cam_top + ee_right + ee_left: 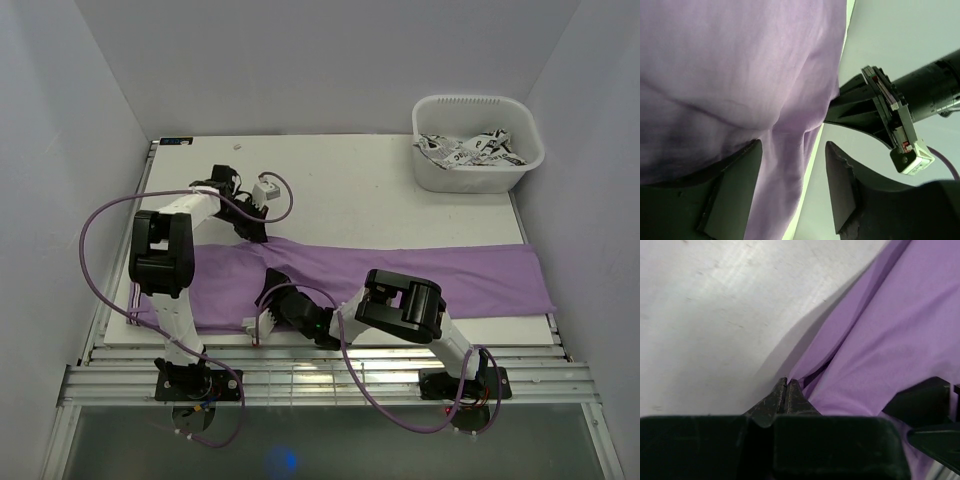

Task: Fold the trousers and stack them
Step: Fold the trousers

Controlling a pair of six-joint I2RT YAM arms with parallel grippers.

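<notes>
Apparently lettered packets [468,151] fill the bin [472,180]; trousers [420,268] lie plain.

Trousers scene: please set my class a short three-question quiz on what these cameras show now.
1. True or false: the trousers are folded into a small rectangle.
2. Which arm's end effector has its fingers apart? A. left B. right C. both
3. Fill in: the white tub stands at the table's far ___ corner.
Key: 1 false; 2 B, the right end effector, while the left end effector is shut; 3 right.
</notes>
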